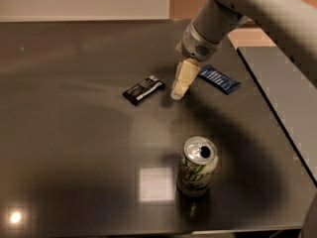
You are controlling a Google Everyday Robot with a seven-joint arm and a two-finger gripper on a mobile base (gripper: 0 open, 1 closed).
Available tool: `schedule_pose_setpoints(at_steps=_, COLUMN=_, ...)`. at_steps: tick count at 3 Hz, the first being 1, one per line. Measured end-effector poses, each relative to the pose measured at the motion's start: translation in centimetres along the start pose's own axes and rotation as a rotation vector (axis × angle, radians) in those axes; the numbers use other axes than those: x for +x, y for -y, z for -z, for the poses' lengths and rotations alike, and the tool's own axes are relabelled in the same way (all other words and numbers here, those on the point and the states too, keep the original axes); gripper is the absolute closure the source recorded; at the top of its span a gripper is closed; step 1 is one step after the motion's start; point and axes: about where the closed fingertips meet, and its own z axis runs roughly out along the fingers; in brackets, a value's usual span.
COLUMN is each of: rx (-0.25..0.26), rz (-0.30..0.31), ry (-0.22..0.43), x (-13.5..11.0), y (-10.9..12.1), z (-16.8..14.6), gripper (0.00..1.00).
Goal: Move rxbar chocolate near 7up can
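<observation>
The rxbar chocolate (143, 89) is a small black wrapper with white lettering, lying flat on the dark table (69, 133) left of centre. The 7up can (197, 166) stands upright near the front, silver with green markings and an open top. My gripper (178, 92) hangs from the arm at the upper right, its cream fingers pointing down just right of the rxbar chocolate and above the table. It holds nothing that I can see.
A blue wrapper with white print (219, 78) lies right of the gripper. A second grey surface (287, 98) adjoins the table on the right. A bright light reflection (155, 183) sits left of the can.
</observation>
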Motion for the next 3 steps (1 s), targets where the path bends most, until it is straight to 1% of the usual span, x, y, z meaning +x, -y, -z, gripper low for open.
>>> schedule_pose_setpoints(at_steps=1, rx=-0.039, rz=-0.031, ry=0.024, x=-0.9, y=0.3, z=-1.8, gripper=0.00)
schedule_pose_setpoints(at_steps=2, rx=-0.059, rz=-0.047, ry=0.028, x=-1.8, y=0.3, z=-3.5, gripper=0.00)
schedule_pose_setpoints(at_steps=3, rx=-0.067, rz=-0.054, ry=0.018, x=-2.7, y=0.6, z=-5.4, gripper=0.00)
